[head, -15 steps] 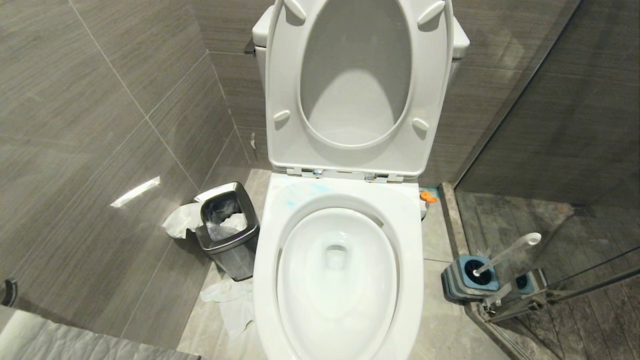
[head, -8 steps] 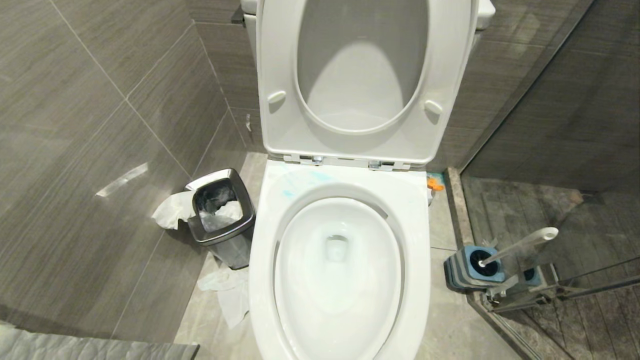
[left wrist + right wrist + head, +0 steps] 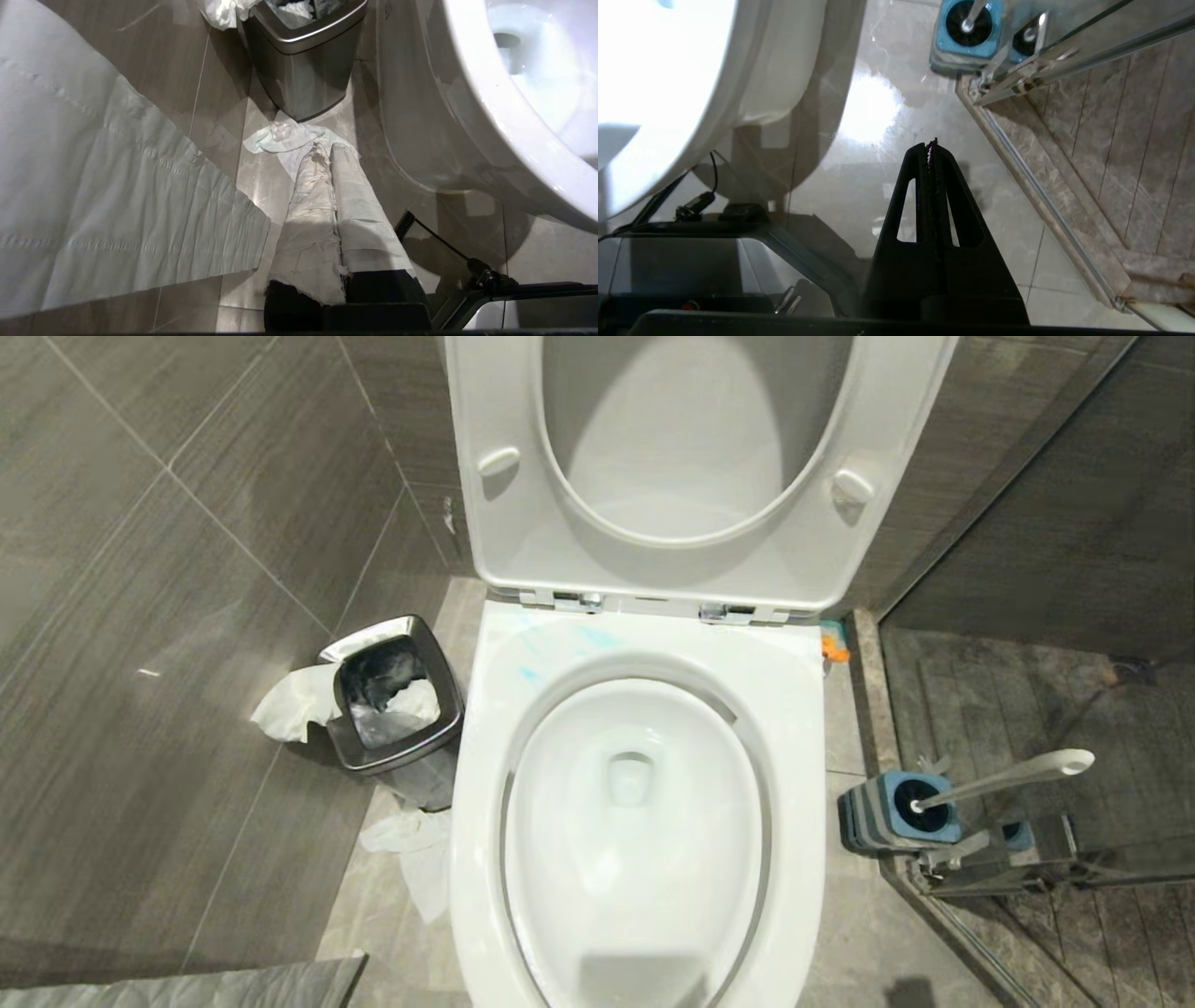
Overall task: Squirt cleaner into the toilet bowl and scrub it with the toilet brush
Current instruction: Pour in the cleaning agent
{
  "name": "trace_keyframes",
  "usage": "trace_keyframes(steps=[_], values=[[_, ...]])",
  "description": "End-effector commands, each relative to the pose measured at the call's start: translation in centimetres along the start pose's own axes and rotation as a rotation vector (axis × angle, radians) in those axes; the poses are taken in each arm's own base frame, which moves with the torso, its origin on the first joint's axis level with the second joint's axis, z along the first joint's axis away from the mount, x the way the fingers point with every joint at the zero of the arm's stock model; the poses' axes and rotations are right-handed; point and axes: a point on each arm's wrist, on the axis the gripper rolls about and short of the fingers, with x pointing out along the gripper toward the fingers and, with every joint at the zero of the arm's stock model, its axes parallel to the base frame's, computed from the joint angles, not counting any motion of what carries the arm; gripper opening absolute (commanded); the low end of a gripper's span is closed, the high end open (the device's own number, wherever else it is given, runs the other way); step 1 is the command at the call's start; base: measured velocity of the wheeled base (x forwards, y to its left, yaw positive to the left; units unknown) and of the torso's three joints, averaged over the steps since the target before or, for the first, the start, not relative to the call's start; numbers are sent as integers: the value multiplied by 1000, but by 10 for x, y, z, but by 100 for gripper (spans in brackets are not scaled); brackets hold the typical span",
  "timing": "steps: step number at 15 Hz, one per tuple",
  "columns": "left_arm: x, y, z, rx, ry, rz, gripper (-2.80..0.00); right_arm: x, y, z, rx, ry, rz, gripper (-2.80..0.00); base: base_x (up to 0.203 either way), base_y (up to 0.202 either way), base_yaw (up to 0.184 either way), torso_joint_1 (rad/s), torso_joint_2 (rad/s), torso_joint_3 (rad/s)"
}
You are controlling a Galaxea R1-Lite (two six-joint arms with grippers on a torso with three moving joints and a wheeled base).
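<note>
Dead centre of head view: toilet bowl (image 3: 635, 821), seat and lid up against the tank, basin white w/ clear water at the bottom. Cleaner (image 3: 569, 649) shows only as faint turquoise smears on the back-left of the rim, just below the hinges; none seen down in the basin.

Toilet brush (image 3: 1004, 777) on the floor to the right of the bowl, beside the glass shower screen (image 3: 1046, 644); white handle tilts away to the right out of its grey holder w/ blue top (image 3: 898, 814). Fainter reflection of it in the glass.

Steel waste bin (image 3: 392, 709) left of the bowl, near the tiled wall, tissue hanging over its edge; more crumpled tissue (image 3: 415, 859) on the floor between bin and bowl.

Neither arm in head view. Left gripper (image 3: 327, 154): fingers wrapped in white paper, pressed together, nothing held, low over the floor tissue in front of the bin. Right gripper (image 3: 931, 147): black fingers together, empty, over bare floor between bowl and brush holder, well short of the holder.
</note>
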Motion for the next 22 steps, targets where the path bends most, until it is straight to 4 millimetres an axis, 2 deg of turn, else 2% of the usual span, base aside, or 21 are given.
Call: trace_keyframes(steps=[1,10,13,15,17,20,22], values=[[0,0,-1,2,5,-1,-280,2,0,-1,0,17,0,-280,0,0,0,-1,4,-203],[0,0,-1,-1,5,-1,-280,7,0,-14,0,65,-2,-280,0,0,0,4,3,-180],[0,0,0,-1,3,-1,-280,21,0,-14,-3,157,-17,-280,0,0,0,2,2,-28],[0,0,0,-1,3,-1,-280,42,1,-6,5,232,-31,-280,0,0,0,0,0,0],[0,0,0,-1,3,-1,-280,76,2,8,19,265,-38,-280,0,0,0,0,0,0],[0,0,0,-3,3,-1,-280,133,4,25,25,222,-38,-280,0,0,0,0,0,0],[0,0,0,-1,3,-1,-280,164,5,32,30,135,-31,-280,0,0,0,0,0,0]])
